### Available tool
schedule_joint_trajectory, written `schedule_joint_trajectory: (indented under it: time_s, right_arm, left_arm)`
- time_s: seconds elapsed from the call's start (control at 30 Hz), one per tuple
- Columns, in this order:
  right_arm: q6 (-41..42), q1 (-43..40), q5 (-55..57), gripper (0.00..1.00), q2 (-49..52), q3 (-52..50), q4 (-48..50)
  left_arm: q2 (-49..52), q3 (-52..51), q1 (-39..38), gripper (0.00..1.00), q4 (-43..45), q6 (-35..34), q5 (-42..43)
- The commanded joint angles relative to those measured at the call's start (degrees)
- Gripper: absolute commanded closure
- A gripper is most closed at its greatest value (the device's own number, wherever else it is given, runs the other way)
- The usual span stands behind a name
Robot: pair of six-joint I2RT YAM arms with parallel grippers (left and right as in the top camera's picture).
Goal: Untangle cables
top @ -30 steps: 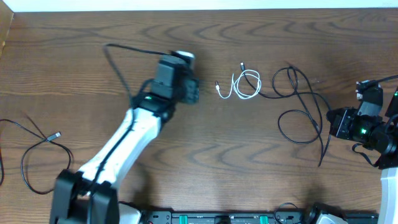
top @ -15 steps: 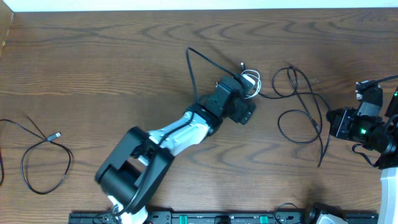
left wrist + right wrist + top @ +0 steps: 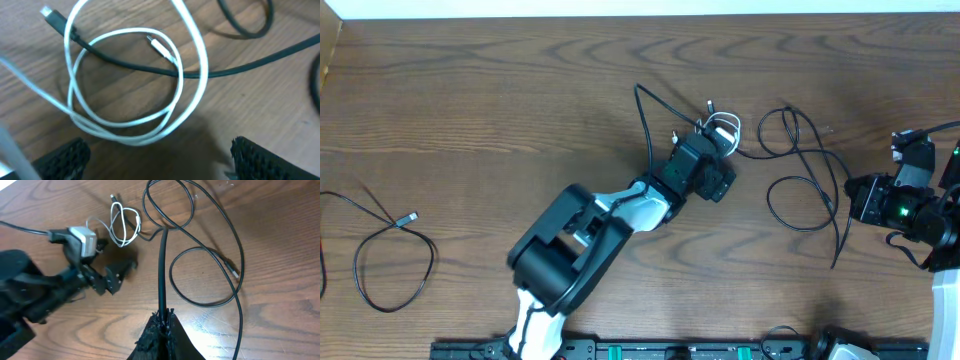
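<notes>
While the left gripper [image 3: 718,160] hangs just beside the white cord [image 3: 723,128], looped black cords [image 3: 810,170] sprawl to its right. Left wrist: the white cord lies in overlapping loops, a black cord [image 3: 225,74] crossing it left to right — jaws wide, empty. Right wrist: the right gripper [image 3: 162,319] is pinched shut on a black cord [image 3: 162,270] curving away.

We take this for a robotics lab bench rather than a home or an office: a wood-grain table [image 3: 470,90] carries loose black cords [image 3: 162,265] and one white cord [image 3: 205,60], two jointed robot arms work over it, the left arm [image 3: 620,205] reaching in from seven o'clock and the right arm [image 3: 905,205] at three o'clock with a small green lamp [image 3: 902,211] lit, and a dark mounting rail [image 3: 650,351] with green fittings runs along six o'clock
</notes>
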Motion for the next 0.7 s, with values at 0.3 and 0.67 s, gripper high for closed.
schedule_joint_trajectory:
  time_s: [0.3, 0.67]
  right_arm:
    - [-1.1, -0.1, -0.2, 0.99, 0.3, 0.7, 0.0]
    - [-1.1, -0.1, -0.2, 0.99, 0.3, 0.7, 0.0]
  left_arm:
    - [3.5, 0.2, 0.2, 0.09, 4.3, 7.9, -1.2]
    - [7.4, 0.2, 2.1, 0.02, 5.0, 9.5, -3.9]
